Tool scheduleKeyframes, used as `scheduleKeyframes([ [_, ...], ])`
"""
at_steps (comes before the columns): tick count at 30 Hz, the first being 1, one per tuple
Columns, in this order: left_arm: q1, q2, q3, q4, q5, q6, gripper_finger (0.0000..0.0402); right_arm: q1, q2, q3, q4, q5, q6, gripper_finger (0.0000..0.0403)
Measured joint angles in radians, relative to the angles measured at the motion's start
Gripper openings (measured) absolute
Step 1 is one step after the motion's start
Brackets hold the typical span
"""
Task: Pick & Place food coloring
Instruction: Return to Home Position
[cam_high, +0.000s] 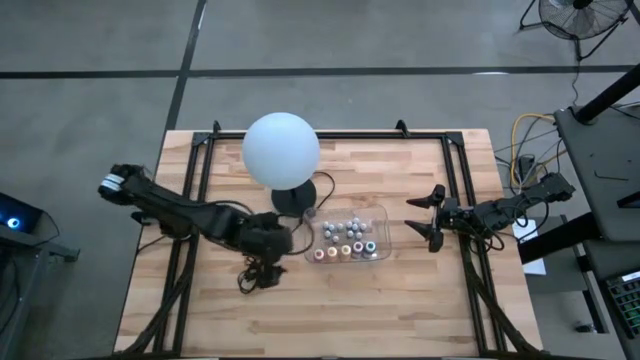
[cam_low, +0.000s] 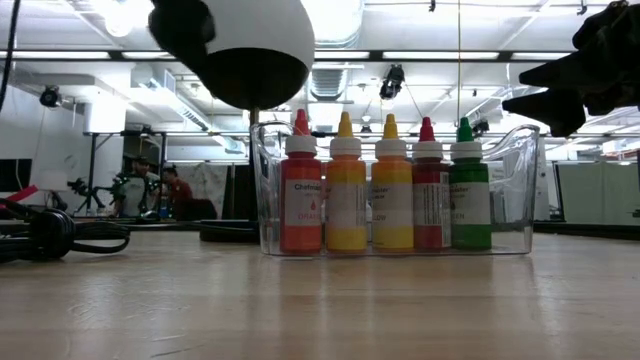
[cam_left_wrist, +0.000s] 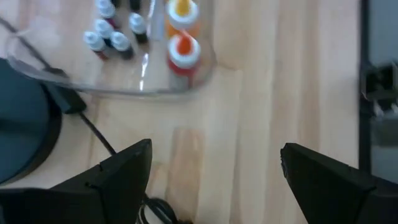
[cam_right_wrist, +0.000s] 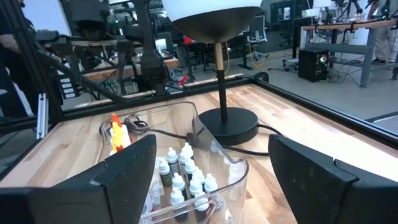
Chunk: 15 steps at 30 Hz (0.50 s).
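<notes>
five large bottles (cam_low: 345, 190), one clear tray (cam_low: 518, 190), one globe lamp (cam_high: 281, 148)

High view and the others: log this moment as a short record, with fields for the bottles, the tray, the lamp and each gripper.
Bottles: food coloring bottles, upright, all inside the tray; none seen loose on the table
Front row, low view: orange, yellow, yellow, red, green
Tray: clear tray, mid-table, beside the lamp's base
Lamp: globe lamp, just behind the tray
Left gripper: left gripper, open, holding nothing, above bare wood on the tray's left
Right gripper: right gripper, open, holding nothing, raised off the tray's right end
</notes>
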Motion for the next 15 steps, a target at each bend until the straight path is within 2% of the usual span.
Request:
scheduleKeyframes([
  [7, -0.024, -0.161, -0.174, 0.066, 0.046, 0.048, 0.0325, 0.001, 0.0, 0.0, 0.0, 0.0, 0.0, 0.0306],
  [15, -0.025, -0.342, -0.35, 0.097, 0.046, 0.108, 0.0325, 0.001, 0.0, 0.0, 0.0, 0.0, 0.0, 0.0306],
])
